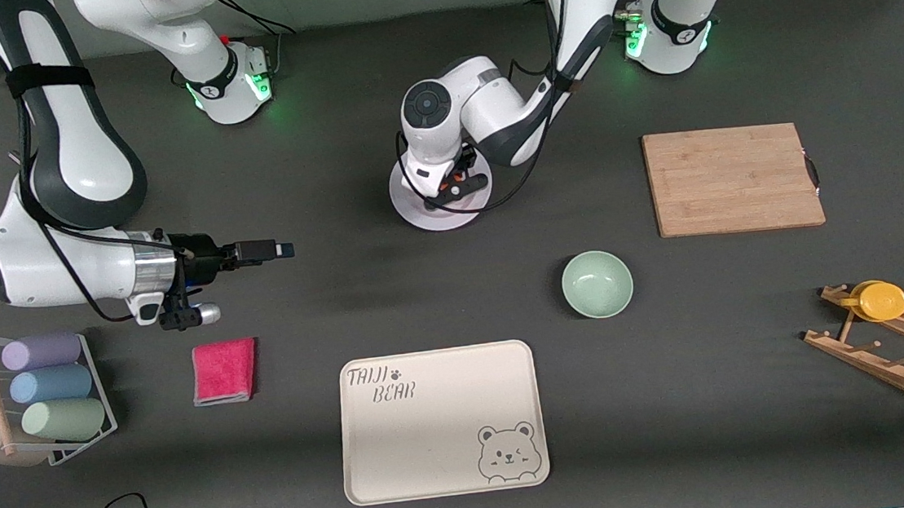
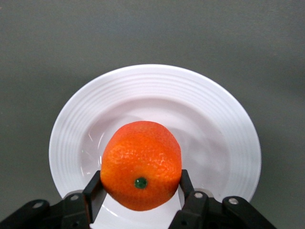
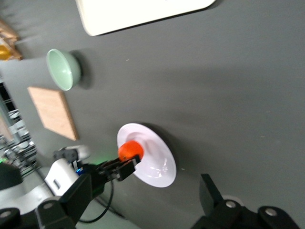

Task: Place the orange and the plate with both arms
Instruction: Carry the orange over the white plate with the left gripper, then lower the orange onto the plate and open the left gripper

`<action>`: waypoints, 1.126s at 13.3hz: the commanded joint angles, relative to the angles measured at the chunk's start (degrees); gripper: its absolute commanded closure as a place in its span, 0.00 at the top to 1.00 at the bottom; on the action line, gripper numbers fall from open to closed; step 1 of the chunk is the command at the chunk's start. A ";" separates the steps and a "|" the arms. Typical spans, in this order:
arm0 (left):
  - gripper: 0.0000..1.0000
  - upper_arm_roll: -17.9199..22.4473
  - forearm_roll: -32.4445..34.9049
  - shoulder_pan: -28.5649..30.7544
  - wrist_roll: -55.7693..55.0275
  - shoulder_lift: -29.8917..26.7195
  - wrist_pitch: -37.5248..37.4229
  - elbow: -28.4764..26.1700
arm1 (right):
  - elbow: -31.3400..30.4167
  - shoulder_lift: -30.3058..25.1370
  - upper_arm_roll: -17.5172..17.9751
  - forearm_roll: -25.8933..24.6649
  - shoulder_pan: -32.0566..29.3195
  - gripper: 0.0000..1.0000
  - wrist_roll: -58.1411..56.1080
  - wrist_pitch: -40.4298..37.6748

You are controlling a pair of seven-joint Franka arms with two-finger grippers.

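While gripping the orange [image 2: 141, 165], left claw [image 2: 139, 196] overhangs plate [image 2: 224, 119].

The orange [image 2: 141, 164], in the left gripper [image 2: 138, 191], hangs over the plate [image 2: 228, 124].

The front view looks steeply down on the whole worktop [image 1: 457, 311] from across it, facing both arm bases. The left wrist view looks straight down, very close, over its own tool [image 2: 140, 191] onto the plate [image 2: 224, 119]. The right wrist view looks slantwise from farther off. All 3 views share that plate [image 1: 415, 208] [image 3: 159, 169].
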 commanded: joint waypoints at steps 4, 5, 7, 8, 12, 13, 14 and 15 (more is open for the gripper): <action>0.66 0.86 2.33 -0.99 -3.35 1.11 2.99 -0.19 | -6.30 -2.26 -2.19 5.51 -0.26 1.00 -7.30 0.99; 1.00 0.95 2.33 -0.90 -3.43 1.11 2.99 -0.19 | -6.82 -2.26 -2.28 5.51 -0.26 1.00 -8.44 1.08; 1.00 0.95 2.33 -0.73 -3.43 0.59 2.20 -0.10 | -8.31 -2.25 -2.19 5.60 0.08 1.00 -9.15 2.30; 1.00 0.95 2.33 -0.46 -3.43 0.15 1.85 -0.02 | -9.11 -2.34 -2.19 5.60 0.09 1.00 -10.98 3.00; 1.00 1.03 2.33 2.42 -1.51 -4.06 -4.27 1.56 | -11.48 -2.34 -2.28 7.08 0.00 0.98 -16.01 4.33; 1.00 0.95 2.33 4.79 1.37 -5.99 -7.96 2.87 | -11.92 -2.52 -2.28 8.31 0.09 0.98 -16.10 4.33; 1.00 0.68 1.72 7.25 6.01 -7.83 -12.09 4.28 | -12.19 -2.52 -2.28 9.19 0.09 0.98 -17.23 4.33; 1.00 0.68 1.37 9.54 9.80 -9.24 -15.35 5.95 | -12.28 -2.17 -2.19 9.81 0.17 0.98 -18.37 4.33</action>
